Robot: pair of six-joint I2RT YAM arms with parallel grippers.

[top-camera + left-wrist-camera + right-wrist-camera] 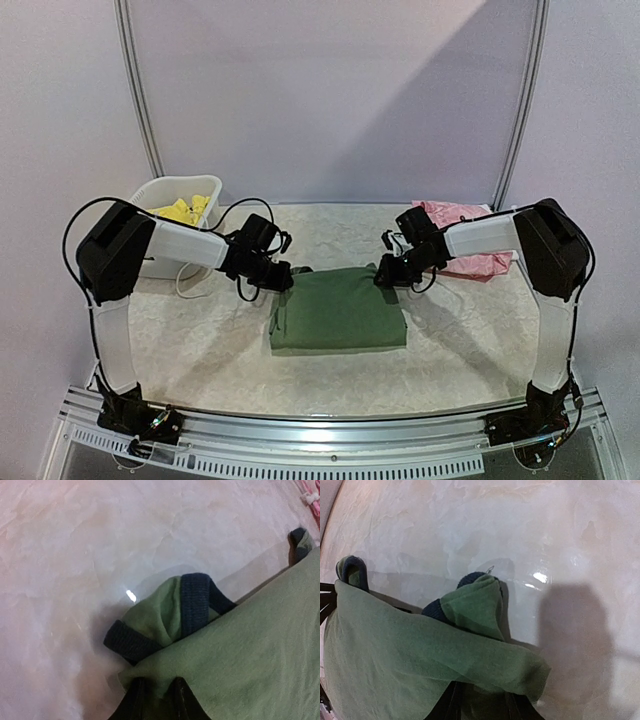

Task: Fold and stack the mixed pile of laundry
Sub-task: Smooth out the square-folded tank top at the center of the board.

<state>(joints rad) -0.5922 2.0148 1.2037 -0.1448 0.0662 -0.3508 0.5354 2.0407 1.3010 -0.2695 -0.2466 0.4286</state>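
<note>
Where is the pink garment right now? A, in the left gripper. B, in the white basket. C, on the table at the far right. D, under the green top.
C: the pink garment lies on the table at the far right; the white basket shows only yellow cloth.

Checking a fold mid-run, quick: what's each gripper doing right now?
Left gripper: closed, pinching the olive-green tank top at its edge.
Right gripper: closed on the same tank top's edge.
</note>
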